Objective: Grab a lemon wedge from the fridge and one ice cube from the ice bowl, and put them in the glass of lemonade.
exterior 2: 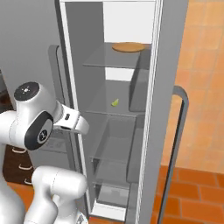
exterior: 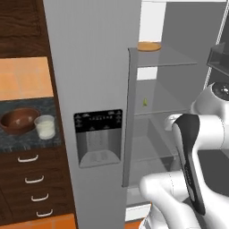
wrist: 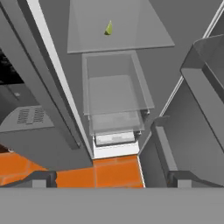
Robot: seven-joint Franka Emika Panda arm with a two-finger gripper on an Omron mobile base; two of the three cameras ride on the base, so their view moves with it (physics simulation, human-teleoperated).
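Note:
The grey fridge point(exterior: 89, 67) stands with its right-hand door point(exterior 2: 168, 87) swung open. The lemon wedge point(exterior: 145, 102) point(exterior 2: 114, 103) point(wrist: 108, 28), tiny and yellow-green, lies on a glass shelf in the middle of the open compartment. My gripper point(wrist: 111, 180) is open and holds nothing. It hangs in front of the compartment, well short of the wedge and below it. Left of the fridge, the reddish-brown ice bowl point(exterior: 19, 120) sits on the dark counter. The glass of lemonade point(exterior: 45, 126) stands just to its right. The ice cube is hidden in the bowl.
A flat round orange disc point(exterior: 149, 46) point(exterior 2: 128, 47) rests on the top shelf. Clear drawers point(wrist: 114, 94) sit below the wedge's shelf. The open door's bins point(wrist: 205, 87) and long handle point(exterior 2: 179, 131) flank the right side. The black dispenser panel point(exterior: 98, 136) is in the closed door.

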